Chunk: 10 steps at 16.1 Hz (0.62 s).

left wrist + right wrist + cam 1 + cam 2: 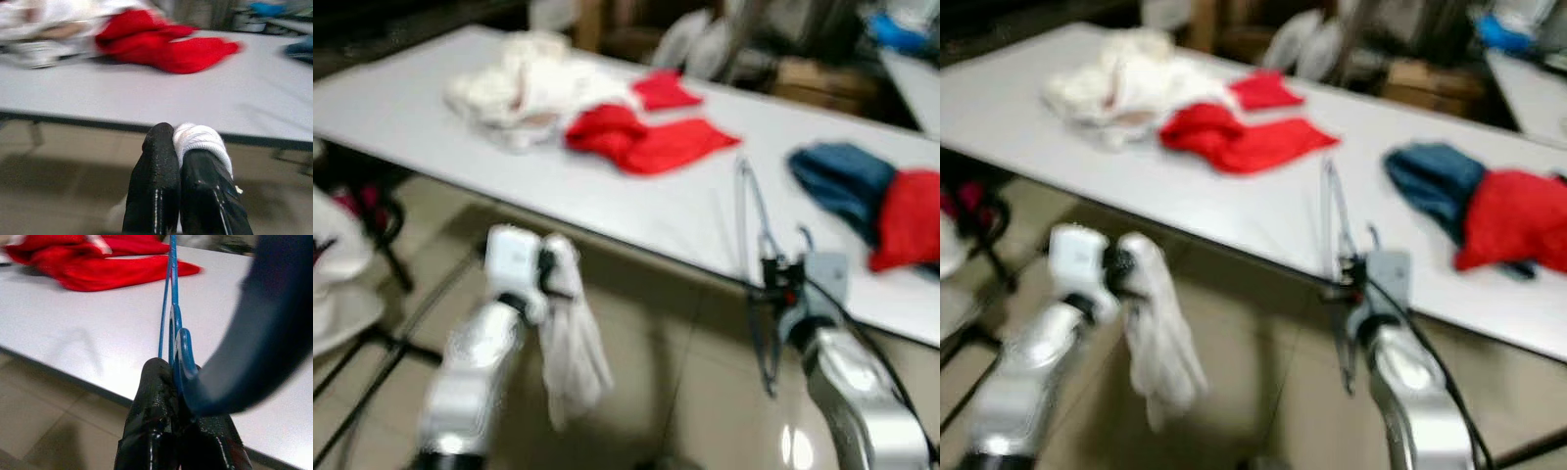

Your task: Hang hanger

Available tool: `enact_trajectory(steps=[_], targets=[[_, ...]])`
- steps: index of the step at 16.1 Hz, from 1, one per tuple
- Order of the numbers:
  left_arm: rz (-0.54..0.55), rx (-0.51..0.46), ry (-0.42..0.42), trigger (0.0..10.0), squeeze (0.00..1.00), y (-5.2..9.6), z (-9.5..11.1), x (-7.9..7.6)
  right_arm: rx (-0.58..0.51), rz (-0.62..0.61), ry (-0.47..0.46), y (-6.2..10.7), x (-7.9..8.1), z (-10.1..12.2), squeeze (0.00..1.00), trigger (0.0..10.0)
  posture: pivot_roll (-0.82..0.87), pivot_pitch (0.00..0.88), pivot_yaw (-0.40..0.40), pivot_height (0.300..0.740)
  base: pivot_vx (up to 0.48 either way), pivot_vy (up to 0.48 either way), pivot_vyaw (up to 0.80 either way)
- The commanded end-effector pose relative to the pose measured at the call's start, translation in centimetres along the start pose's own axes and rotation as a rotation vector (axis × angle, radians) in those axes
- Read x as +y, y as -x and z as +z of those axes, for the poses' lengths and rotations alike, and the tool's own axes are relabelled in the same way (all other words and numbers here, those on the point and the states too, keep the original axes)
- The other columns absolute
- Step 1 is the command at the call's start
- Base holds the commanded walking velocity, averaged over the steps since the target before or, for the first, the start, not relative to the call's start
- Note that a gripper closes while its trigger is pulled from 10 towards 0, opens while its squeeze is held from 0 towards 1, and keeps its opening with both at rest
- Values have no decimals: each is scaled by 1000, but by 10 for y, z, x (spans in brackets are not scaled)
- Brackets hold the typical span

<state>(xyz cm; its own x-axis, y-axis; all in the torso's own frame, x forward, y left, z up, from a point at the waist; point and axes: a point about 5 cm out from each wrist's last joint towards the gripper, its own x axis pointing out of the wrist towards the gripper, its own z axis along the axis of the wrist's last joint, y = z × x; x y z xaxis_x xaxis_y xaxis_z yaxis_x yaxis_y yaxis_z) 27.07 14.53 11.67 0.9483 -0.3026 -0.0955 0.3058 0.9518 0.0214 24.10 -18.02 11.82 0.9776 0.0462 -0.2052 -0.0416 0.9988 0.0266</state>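
one blue hanger (pixel 172 323), three red garments (pixel 651 142)

I see both eye views smeared by motion blur under even indoor light. A small glare spot sits on my right arm (pixel 862 411). The wrist views are sharper near the fingers (pixel 156 176), while the table (pixel 146 98) behind goes soft.
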Motion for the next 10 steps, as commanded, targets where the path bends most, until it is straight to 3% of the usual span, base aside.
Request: enact_trajectory(steps=[1,5,10], targets=[[-7,-28,-21,10000,0,0,9,2,-24,27,-21,1,4,3,0,10000,-150,0,-42,740,0,0,-781],[-11,-25,-26,10000,0,2,9,2,-9,27,-62,2,4,1,0,10000,-149,0,-43,740,0,0,-789],[-12,-28,-21,10000,0,3,8,1,-12,50,-27,3,7,1,0,10000,-148,0,-42,740,0,0,-800]])
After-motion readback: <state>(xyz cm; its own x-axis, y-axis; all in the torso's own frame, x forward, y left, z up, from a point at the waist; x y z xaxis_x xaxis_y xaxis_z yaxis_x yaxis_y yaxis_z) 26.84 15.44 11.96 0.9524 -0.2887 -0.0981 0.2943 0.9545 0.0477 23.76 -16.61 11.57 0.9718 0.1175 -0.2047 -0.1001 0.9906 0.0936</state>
